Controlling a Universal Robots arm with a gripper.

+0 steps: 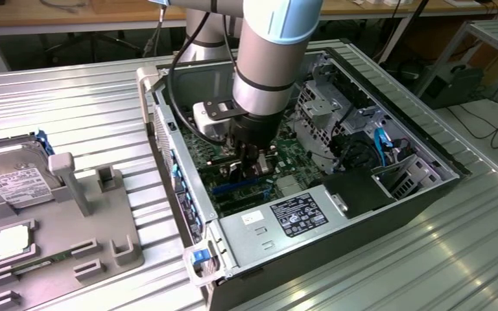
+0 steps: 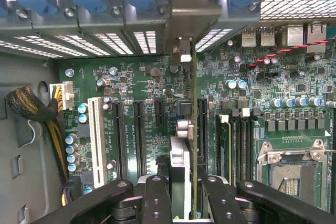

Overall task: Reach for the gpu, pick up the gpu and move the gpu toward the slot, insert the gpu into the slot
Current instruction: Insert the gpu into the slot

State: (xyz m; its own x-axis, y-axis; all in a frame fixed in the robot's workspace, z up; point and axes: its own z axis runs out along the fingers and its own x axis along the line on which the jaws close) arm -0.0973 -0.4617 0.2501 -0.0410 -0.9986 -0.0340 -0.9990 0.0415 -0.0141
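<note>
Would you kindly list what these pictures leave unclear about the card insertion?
- Exterior view: the black end effector and grey arm hide the card and slot.
- Wrist view: the thin dark edge-on gpu card covers its slot on the green motherboard; seating depth unclear.

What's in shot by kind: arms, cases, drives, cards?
Robot arm: 1
PC case: 1
Hard drive: 1
gpu, clamped in the gripper: 1
Total: 4
</note>
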